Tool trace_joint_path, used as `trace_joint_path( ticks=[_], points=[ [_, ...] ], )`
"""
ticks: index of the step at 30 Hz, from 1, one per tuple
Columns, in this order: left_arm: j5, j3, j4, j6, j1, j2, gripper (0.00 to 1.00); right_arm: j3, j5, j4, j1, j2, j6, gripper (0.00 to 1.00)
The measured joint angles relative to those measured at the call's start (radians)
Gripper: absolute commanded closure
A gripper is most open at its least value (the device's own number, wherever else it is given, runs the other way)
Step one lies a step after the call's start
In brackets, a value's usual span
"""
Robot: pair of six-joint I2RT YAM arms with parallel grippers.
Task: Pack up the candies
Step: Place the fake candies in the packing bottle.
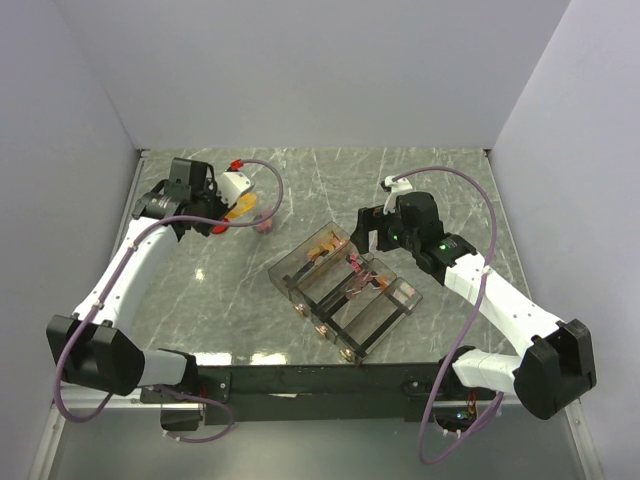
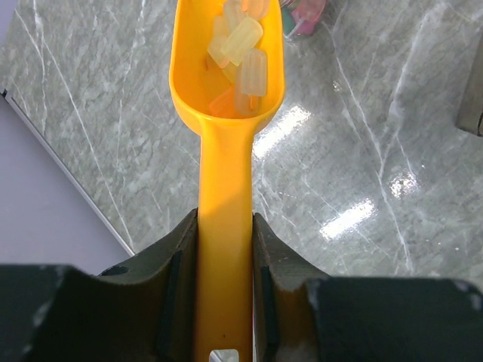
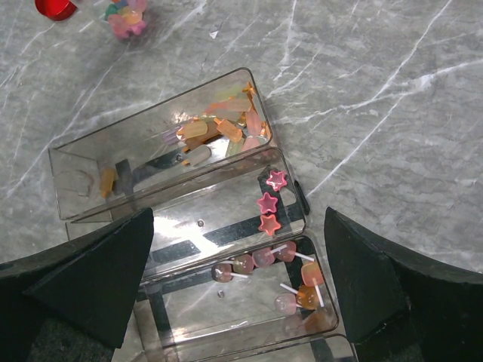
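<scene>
Left tool [image 2: 225, 253]: clenched on the handle of a yellow scoop [image 2: 225, 173], one finger on each side of it. The scoop points to the top of the left wrist frame. Its bowl is above the surface [image 2: 362, 151] and holds several pale yellow and orange candies [image 2: 243, 45].

A small loose heap of pink, orange and blue-green ones lies on the surface just past the scoop's tip, at the top edge of that frame. In the top view this heap sits in the upper left, well apart from the box.

Right tool [image 3: 238, 279]: released, fingers spread wide, nothing between them. It hangs over a clear box [image 3: 75, 162] with several compartments, which lies askew at frame centre in the top view.

- Upper compartment: orange, yellow and pink pieces, mostly at its right end.
- Middle: three pink star shapes at the right wall.
- Lower: round sweets on sticks.

A red lid [image 3: 54, 7] is cut off at the upper left corner of the right wrist frame, near the heap.
</scene>
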Motion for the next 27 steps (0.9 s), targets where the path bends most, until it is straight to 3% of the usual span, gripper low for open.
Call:
trace_joint_path(
  ticks=[27],
  points=[
    [-0.137, 0.086, -0.064, 0.048, -0.082, 0.063, 0.99, 0.0, 0.0, -0.002, 0.0, 0.0, -0.004, 0.0]
  ],
)
